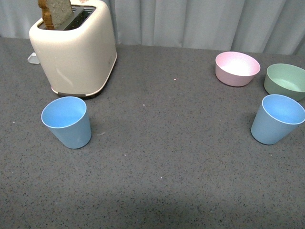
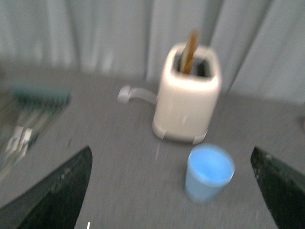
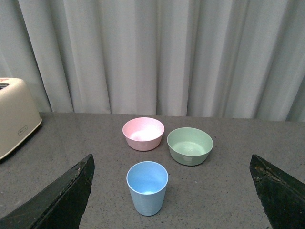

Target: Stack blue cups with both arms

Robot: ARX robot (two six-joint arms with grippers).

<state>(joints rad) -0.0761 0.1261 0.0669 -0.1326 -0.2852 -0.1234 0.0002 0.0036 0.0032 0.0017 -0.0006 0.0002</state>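
Toaster (image 1: 74,47): top cut off by the frame; left wrist view is blurred. Left gripper (image 2: 170,149) and right gripper (image 3: 171,156): only the finger plates show, spread wide, holding nothing. Both cups are light blue, tapered, upright and well apart. Left cup (image 1: 66,121) sits at the toaster's 6 o'clock. Right cup (image 1: 278,119) sits at 6 o'clock of the green bowl (image 1: 286,81), which is clipped at the frame edge. Pink bowl (image 1: 237,68) is at the right cup's 10 o'clock.

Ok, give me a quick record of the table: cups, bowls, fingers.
left cup: upright, empty, in front of toaster
right cup: upright, empty, near green bowl
stacked: no
pink bowl: beside green bowl, behind right cup
toaster: bread slice in slot
left fingers: open, empty
right fingers: open, empty
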